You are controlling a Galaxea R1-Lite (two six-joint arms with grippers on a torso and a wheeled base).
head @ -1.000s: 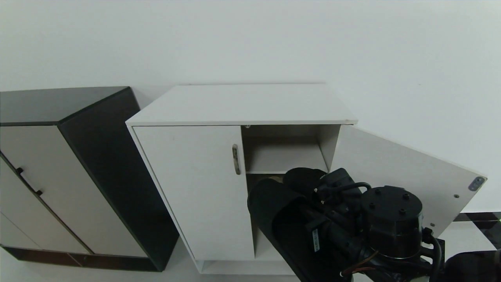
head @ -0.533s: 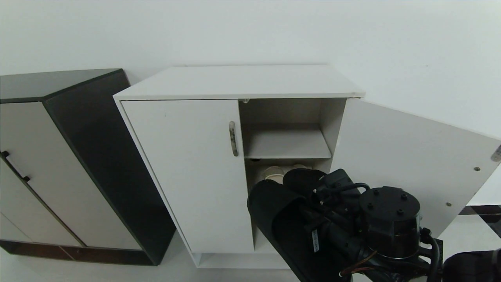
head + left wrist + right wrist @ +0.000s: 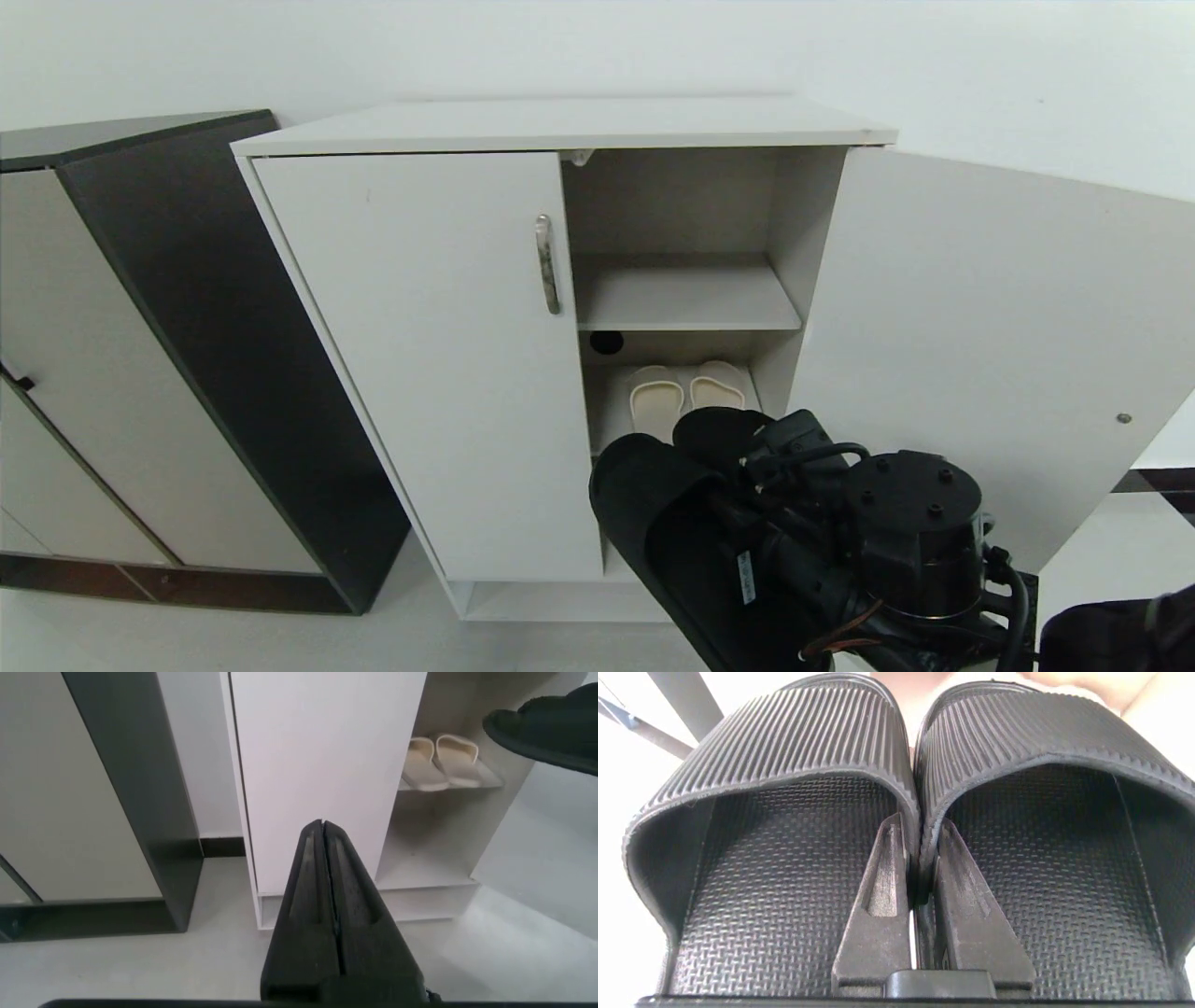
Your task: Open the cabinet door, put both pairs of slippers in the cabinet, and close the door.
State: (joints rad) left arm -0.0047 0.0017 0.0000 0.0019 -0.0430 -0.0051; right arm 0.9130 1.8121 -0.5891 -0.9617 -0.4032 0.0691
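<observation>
The white cabinet point(image 3: 560, 126) stands with its right door point(image 3: 990, 327) swung wide and its left door point(image 3: 420, 355) closed. A cream pair of slippers point(image 3: 686, 394) lies on the middle shelf inside, and the same cream slippers point(image 3: 447, 760) appear past the left arm. My right gripper point(image 3: 917, 873) is shut on the inner edges of a black pair of slippers point(image 3: 906, 840), held side by side. That black pair point(image 3: 672, 495) hangs just in front of the open compartment. My left gripper point(image 3: 324, 831) is shut and empty, facing the closed left door.
A dark cabinet point(image 3: 149, 355) with pale doors stands close on the left. The upper shelf point(image 3: 681, 294) and bottom shelf point(image 3: 425, 859) of the white cabinet hold nothing. Bare grey floor point(image 3: 187, 961) lies in front.
The head view has tilted down and closed in, so the cabinet's middle shelf and the cream slippers show more fully. The right arm keeps the black slippers in the same place.
</observation>
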